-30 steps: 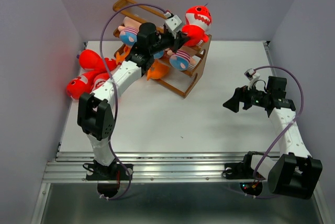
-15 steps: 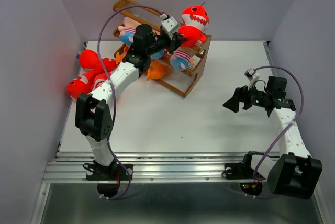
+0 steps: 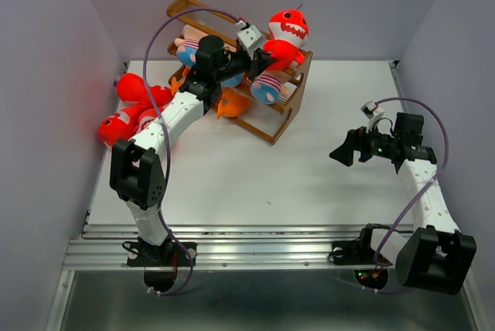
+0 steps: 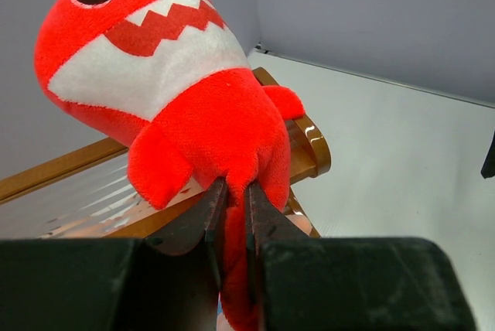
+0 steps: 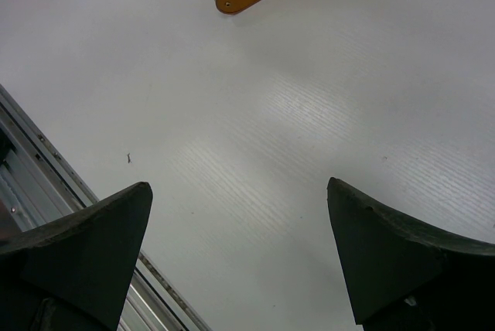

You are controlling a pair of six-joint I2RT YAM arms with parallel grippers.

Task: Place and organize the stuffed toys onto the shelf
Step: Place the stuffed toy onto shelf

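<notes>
Left tool (image 4: 230, 196) is clamped on the lower body of a red shark (image 4: 186, 91), holding it upright at the top right corner of the shelf (image 3: 272, 127), over the side panel. Whether the shark already rests on a rail I cannot tell. Right tool (image 5: 238, 188) hangs over the bench (image 3: 255, 184) with its jaws wide apart, holding nothing, well apart from the toys. Striped dolls (image 3: 267, 87) and an orange toy (image 3: 229, 104) lie on the shelf's tiers. Several red toys (image 3: 128, 110) lie heaped on the bench left of the shelf, by the wall. My judgement is roughly half done: this shark has to be seated and released, then the heap brought up and arranged.
</notes>
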